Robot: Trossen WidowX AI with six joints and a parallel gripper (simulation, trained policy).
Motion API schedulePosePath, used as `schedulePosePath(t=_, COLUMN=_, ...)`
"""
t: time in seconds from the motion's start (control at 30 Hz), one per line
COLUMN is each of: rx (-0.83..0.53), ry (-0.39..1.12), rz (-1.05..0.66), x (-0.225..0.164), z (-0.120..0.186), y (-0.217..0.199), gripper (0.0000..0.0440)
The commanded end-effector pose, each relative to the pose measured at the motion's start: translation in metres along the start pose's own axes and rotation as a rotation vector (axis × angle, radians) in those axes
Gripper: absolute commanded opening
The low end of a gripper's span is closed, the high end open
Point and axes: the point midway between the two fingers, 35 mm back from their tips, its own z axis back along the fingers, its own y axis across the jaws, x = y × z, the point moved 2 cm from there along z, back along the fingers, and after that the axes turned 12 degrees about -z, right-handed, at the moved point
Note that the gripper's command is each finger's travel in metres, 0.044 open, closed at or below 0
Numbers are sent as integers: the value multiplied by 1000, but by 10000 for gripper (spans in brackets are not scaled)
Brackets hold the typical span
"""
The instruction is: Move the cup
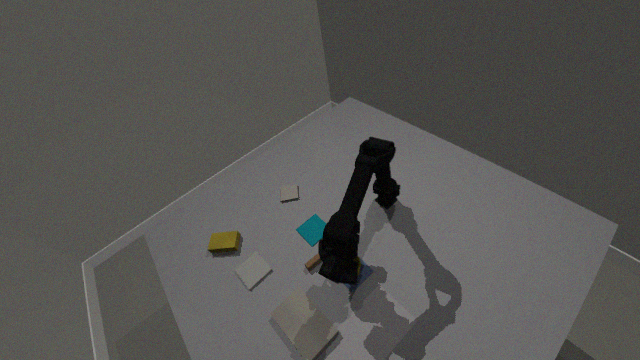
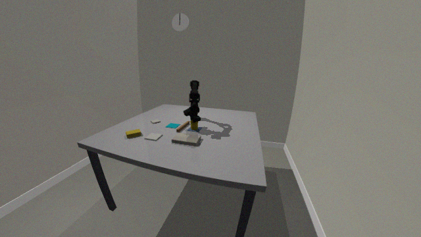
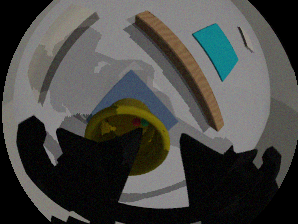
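The gripper point(image 1: 345, 280) point(image 2: 195, 120) point(image 3: 161, 134) is partly open and holds nothing; its fingers stand apart, presumably to straddle the wall or body of the cup point(image 1: 358, 266) point(image 2: 194, 126) point(image 3: 162, 131). The cup stands upright on the blue pad point(image 1: 366, 272) point(image 2: 190, 130) point(image 3: 131, 85), which keeps the marbles point(image 3: 137, 121) contained.

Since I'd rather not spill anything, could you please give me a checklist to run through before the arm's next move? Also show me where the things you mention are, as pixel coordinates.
1. Cup point(image 2: 194, 125) point(image 3: 127, 107) upright on the blue pad point(image 2: 190, 130) point(image 3: 131, 82): ok
2. Marbles inside the cup: ok for those visible; total cannot tell
3. End effector point(image 3: 161, 134) open: ok
4. Cup centred between the fingers: not ok, it sits toward one side
5. Teal pad point(image 1: 311, 230) point(image 2: 173, 126) point(image 3: 217, 51) free for placing: ok
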Motion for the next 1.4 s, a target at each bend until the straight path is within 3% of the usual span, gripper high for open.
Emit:
schedulePosePath(t=0.0, rx=-19, ry=-2, rz=23, x=0, z=-13, y=-1, gripper=199)
schedulePosePath(t=0.07, rx=-20, ry=0, rz=38, x=-1, z=-19, y=0, gripper=196)
schedulePosePath(t=0.37, rx=-4, ry=-16, rz=84, x=3, z=-22, y=-4, gripper=3)
schedulePosePath(t=1.37, rx=171, ry=-13, rz=-141, x=49, z=52, y=-33, gripper=0)
